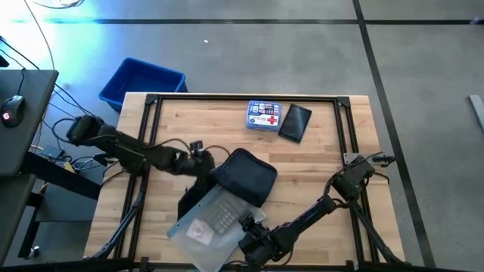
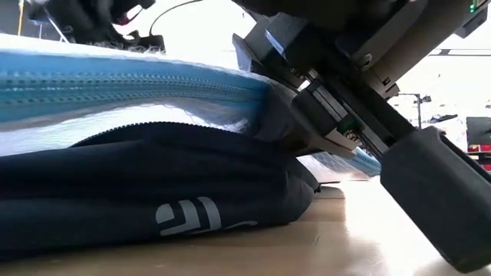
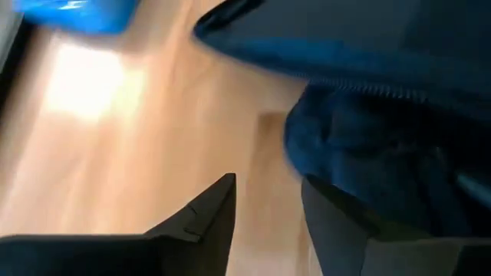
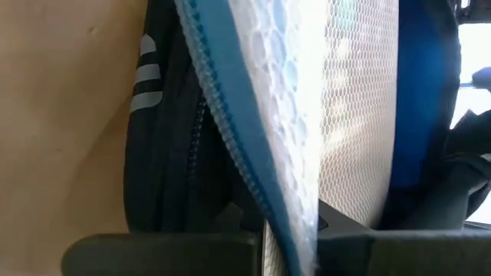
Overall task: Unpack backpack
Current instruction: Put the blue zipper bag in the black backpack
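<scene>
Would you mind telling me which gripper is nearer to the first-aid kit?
Left. The left gripper sits at the backpack's left edge, below-left of the first-aid kit. The right gripper, shut on a mesh pouch, is at the near table edge.

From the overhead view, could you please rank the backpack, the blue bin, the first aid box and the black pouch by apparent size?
1. backpack
2. blue bin
3. first aid box
4. black pouch, though it looks close to the box, so the last two are uncertain.
</scene>
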Available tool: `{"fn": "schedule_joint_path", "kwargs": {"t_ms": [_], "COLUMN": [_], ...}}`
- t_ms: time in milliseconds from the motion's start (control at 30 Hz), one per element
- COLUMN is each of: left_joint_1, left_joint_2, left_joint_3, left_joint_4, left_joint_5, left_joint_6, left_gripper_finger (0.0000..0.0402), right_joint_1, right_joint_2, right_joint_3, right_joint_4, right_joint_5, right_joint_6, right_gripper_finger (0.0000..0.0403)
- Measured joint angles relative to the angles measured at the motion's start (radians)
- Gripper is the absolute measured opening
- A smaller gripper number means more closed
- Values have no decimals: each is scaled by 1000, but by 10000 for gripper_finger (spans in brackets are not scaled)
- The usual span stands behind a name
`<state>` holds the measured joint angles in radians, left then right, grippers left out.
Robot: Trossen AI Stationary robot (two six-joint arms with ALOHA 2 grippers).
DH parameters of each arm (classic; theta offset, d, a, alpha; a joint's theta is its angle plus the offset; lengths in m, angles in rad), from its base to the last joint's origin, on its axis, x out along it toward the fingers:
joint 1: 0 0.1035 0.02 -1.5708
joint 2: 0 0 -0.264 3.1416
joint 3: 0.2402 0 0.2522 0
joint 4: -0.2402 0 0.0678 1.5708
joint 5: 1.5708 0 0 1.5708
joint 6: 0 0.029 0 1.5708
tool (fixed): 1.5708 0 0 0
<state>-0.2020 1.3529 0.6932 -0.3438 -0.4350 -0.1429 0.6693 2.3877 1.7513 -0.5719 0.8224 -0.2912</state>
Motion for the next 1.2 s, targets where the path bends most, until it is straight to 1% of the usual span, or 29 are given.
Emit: {"fn": "schedule_joint_path", "kwargs": {"t_ms": [133, 233, 367, 533, 633, 700, 800, 933, 1000, 1067, 1167, 1200], "left_joint_1": [69, 88, 91, 91, 91, 92, 86, 70, 58, 49, 38, 35], "left_joint_2": [17, 53, 111, 196, 239, 253, 252, 234, 232, 232, 232, 232], "left_joint_3": [-103, -161, -193, -198, -198, -197, -197, -196, -196, -196, -196, -196], "left_joint_4": [301, 462, 531, 612, 665, 694, 729, 780, 781, 791, 810, 816], "left_joint_5": [217, 296, 314, 353, 373, 382, 408, 413, 413, 412, 412, 412], "left_joint_6": [87, 93, 87, 58, 47, 46, 38, 31, 28, 23, 22, 20], "left_gripper_finger": [109, 99, 88, 83, 83, 83, 83, 83, 83, 83, 83, 83], "right_joint_1": [-2, -9, -24, -41, -48, -48, -47, -52, -61, -77, -111, -122], "right_joint_2": [-7, -15, -27, -27, -28, -32, -40, -41, -41, -43, -43, -42], "right_joint_3": [-1, -2, -2, -1, -1, -1, 0, 1, 1, 2, 1, 1], "right_joint_4": [22, 41, 93, 153, 174, 208, 296, 378, 388, 372, 330, 318], "right_joint_5": [23, 33, 40, 57, 124, 176, 187, 165, 148, 77, -76, -97], "right_joint_6": [-37, -60, -94, -156, -185, -231, -302, -391, -400, -352, -245, -219], "right_gripper_finger": [0, 0, 0, 0, 0, 0, 0, 0, 0, 0, 0, 0]}}
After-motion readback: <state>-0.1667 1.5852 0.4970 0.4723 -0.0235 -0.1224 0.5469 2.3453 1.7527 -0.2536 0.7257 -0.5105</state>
